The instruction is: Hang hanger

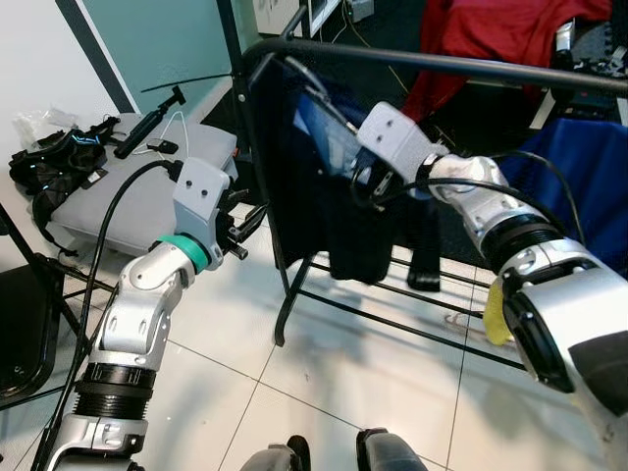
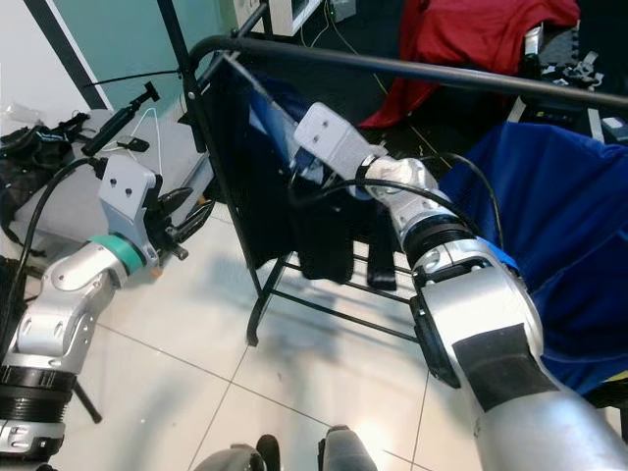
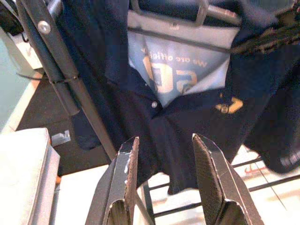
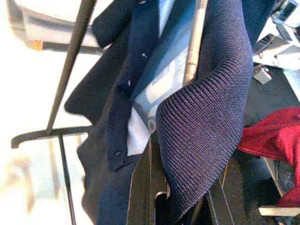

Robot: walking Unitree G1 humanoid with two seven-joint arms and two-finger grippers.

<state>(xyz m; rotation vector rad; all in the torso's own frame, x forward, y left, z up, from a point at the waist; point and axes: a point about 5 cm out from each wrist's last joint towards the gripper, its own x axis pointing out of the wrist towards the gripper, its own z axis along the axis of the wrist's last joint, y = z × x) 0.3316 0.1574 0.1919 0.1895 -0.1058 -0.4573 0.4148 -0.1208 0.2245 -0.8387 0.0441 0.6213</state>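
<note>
Navy shirt (image 1: 339, 186) on a hanger (image 3: 187, 14) held up near the black rack rail (image 1: 442, 64), right gripper (image 4: 180, 187) held at the shirt with jaws pinching its ribbed fabric, left gripper (image 3: 166, 187) held near the rack post (image 1: 257, 147), jaws spread.

Hanger (image 3: 187, 14) grey, carrying navy polo shirt (image 3: 187, 117), is held up near black rack rail (image 1: 442, 64).
</note>
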